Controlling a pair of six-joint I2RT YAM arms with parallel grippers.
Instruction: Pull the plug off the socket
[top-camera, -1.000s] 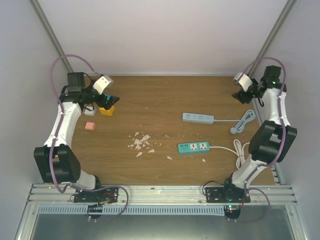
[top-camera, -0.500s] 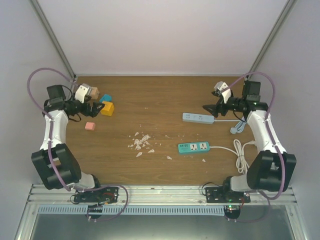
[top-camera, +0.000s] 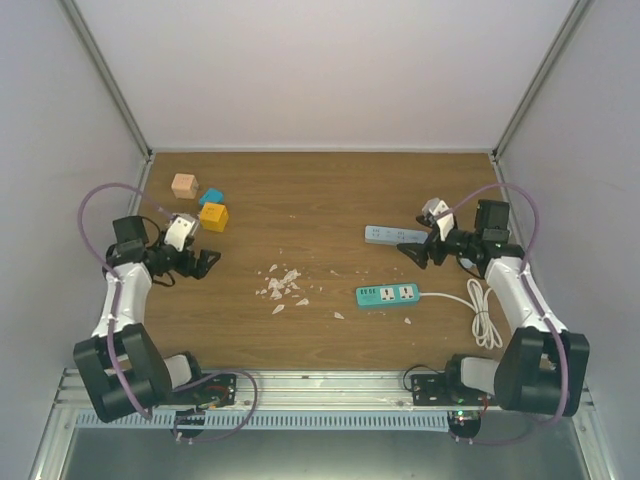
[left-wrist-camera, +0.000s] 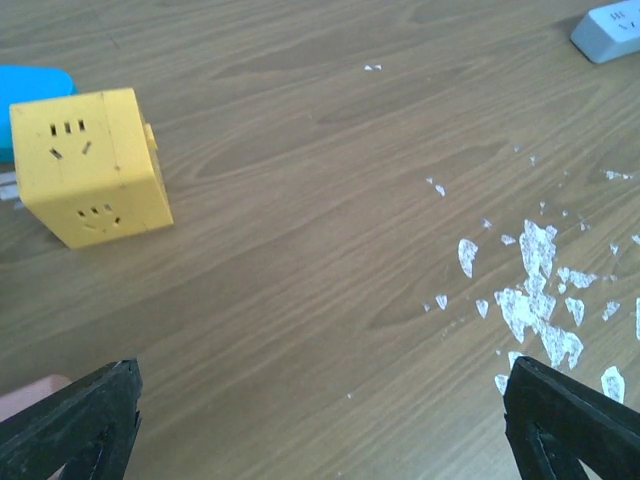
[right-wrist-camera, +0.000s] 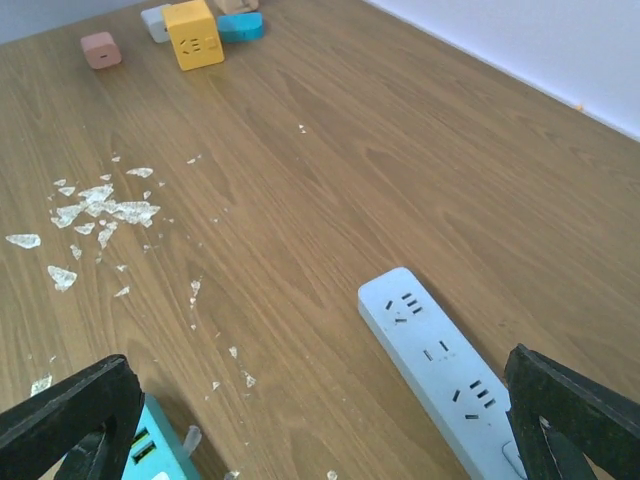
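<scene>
The socket, a long pale grey-blue power strip (top-camera: 381, 234), lies right of the table's centre, its right end hidden under my right arm. In the right wrist view the strip (right-wrist-camera: 440, 360) shows three empty outlets and no plug. My right gripper (top-camera: 412, 250) is open and empty, its fingertips wide apart (right-wrist-camera: 318, 400) well above the strip's near end. My left gripper (top-camera: 203, 263) is open and empty at the left side (left-wrist-camera: 322, 400), over bare wood. The strip's far end shows in the left wrist view (left-wrist-camera: 610, 30).
A teal power strip (top-camera: 387, 294) with a coiled white cable (top-camera: 482, 318) lies in front of the socket. A yellow socket cube (top-camera: 213, 217), a blue piece (top-camera: 210, 197) and a tan cube (top-camera: 183, 185) stand at the back left. White flakes (top-camera: 282, 285) litter the middle.
Both arms have swung down and toward the front. The right gripper came from the back right corner to the pale strip. The left gripper moved from the cubes toward the near left.
</scene>
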